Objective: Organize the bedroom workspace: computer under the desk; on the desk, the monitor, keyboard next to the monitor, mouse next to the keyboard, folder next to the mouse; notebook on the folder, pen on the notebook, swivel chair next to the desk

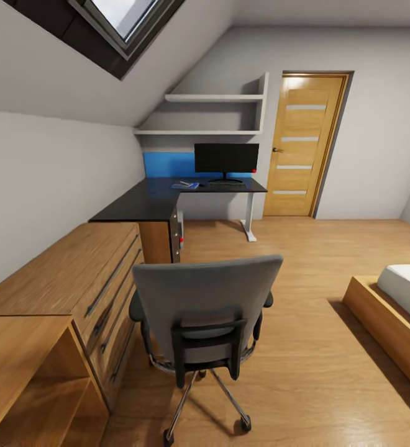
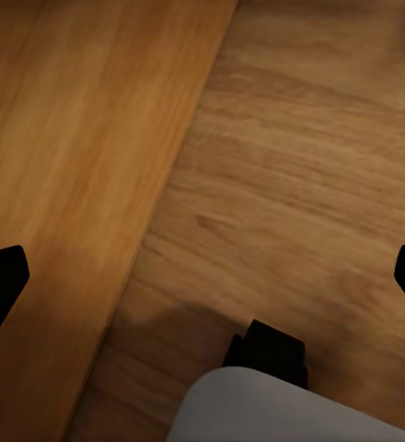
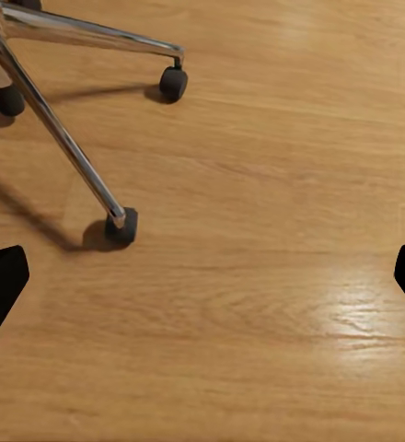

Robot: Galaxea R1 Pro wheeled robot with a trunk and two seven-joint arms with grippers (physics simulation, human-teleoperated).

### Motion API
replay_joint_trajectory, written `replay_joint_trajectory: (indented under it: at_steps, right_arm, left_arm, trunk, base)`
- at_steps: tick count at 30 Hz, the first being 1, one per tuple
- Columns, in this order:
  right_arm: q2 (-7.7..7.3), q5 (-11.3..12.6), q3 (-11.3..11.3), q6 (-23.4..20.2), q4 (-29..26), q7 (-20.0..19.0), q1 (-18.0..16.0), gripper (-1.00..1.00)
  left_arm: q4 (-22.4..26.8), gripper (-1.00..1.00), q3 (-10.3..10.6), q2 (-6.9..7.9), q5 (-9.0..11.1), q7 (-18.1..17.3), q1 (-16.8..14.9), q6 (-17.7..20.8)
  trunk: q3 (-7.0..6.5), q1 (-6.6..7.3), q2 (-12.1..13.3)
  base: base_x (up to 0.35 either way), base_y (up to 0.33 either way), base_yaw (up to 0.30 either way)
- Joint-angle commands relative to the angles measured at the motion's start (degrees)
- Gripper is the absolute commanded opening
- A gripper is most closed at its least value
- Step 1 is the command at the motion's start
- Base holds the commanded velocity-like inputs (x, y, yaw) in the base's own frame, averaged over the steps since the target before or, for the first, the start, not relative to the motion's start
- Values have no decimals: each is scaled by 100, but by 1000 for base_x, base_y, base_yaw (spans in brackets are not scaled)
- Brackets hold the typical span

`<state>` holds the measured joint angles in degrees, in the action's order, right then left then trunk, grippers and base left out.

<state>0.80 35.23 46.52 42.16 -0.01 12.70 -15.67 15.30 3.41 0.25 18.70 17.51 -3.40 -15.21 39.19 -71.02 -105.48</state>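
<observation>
One step remains evident: swivel chair (image 1: 206, 310) stands well apart from desk (image 1: 168, 195); monitor (image 1: 226, 159), apparently folder (image 1: 185, 185) already there. Both grippers (image 2: 202, 276) (image 3: 202, 276) spread, empty.

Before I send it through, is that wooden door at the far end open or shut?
Shut. The wooden door sits flush inside its dark frame, with no gap down either edge and nothing visible beyond it.
</observation>
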Motion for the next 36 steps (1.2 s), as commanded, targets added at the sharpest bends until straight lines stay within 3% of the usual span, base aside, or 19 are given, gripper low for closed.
replay_joint_trajectory:
  at_steps: [1, 3, 9, 13, 22, 36]
  right_arm:
    - [5, 3, 57, 3, 4, 48, -4, 100]
    - [4, 2, 65, 3, 18, 44, -5, 100]
    - [83, 106, 66, -195, -112, -8, -200, 100]
    - [196, 3, 80, -130, 4, 51, -133, 100]
    - [278, -58, 94, 108, 36, 73, 63, 100]
    - [272, -60, 85, 125, 36, 83, 64, 100]
  left_arm:
    - [-1, 100, 37, 2, 37, 24, -3, -17]
    - [-1, 100, 42, 1, 37, 24, -3, -14]
    - [-195, 100, 37, -194, 102, -9, -198, 181]
    - [-128, 100, 41, -306, 32, 28, -196, 52]
    - [60, 100, 37, -324, 9, 42, 97, -182]
    - [53, 100, 29, -324, 16, 59, 103, -152]
  trunk:
    - [24, -22, -44]
    - [60, -66, -124]
    - [59, -65, -123]
    - [131, -153, -283]
    - [293, -351, -644]
    - [544, -658, -1206]
  base:
    - [0, 0, 0]
    - [0, 0, 0]
    - [0, 0, 0]
    - [0, 0, 0]
    - [0, 0, 0]
    - [0, 0, 0]
